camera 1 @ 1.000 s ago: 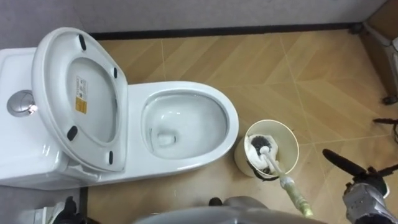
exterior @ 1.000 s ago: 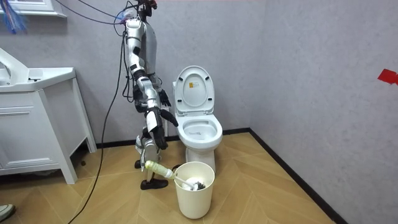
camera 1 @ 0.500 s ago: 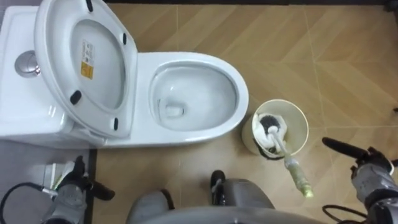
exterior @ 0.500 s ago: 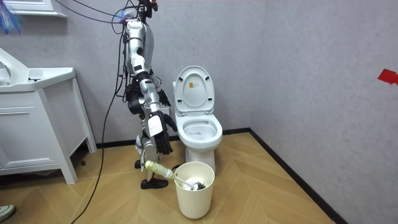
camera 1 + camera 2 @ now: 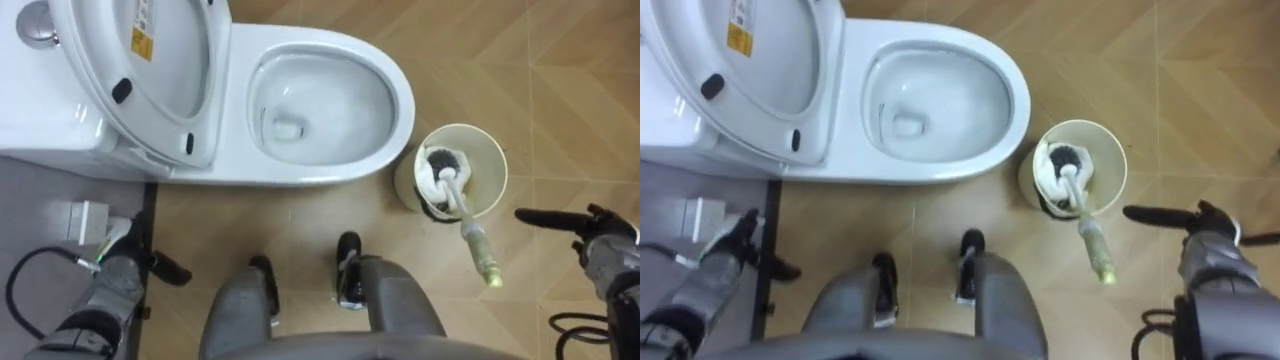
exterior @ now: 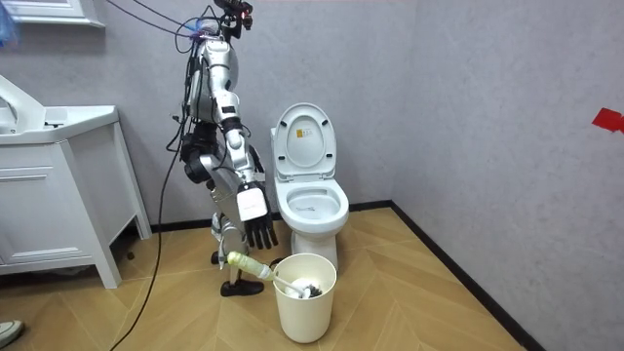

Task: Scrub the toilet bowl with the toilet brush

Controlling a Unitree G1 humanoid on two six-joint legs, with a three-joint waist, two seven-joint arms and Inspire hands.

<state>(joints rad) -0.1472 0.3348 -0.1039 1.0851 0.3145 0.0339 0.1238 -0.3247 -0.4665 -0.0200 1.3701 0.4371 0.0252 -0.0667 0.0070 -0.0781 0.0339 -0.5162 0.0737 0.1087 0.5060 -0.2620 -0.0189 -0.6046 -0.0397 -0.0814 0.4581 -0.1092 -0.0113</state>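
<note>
Toilet (image 5: 240, 165), lid (image 5: 160, 60) up; pale bin (image 5: 497, 165) just beside its bowl (image 5: 320, 100), holding the brush (image 5: 458, 205) head-down, handle (image 5: 481, 255) leaning out toward me; my right hand (image 5: 610, 248), straight-fingered and empty, near that handle, should wrap its free end squarely before lifting; left hand (image 5: 120, 278) idle, open.

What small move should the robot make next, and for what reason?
Probably bring the right hand to the pale handle of the white toilet brush leaning out of the round cream bucket: that hand is open and apart from it, holding nothing. The left hand hangs lower left.
</note>
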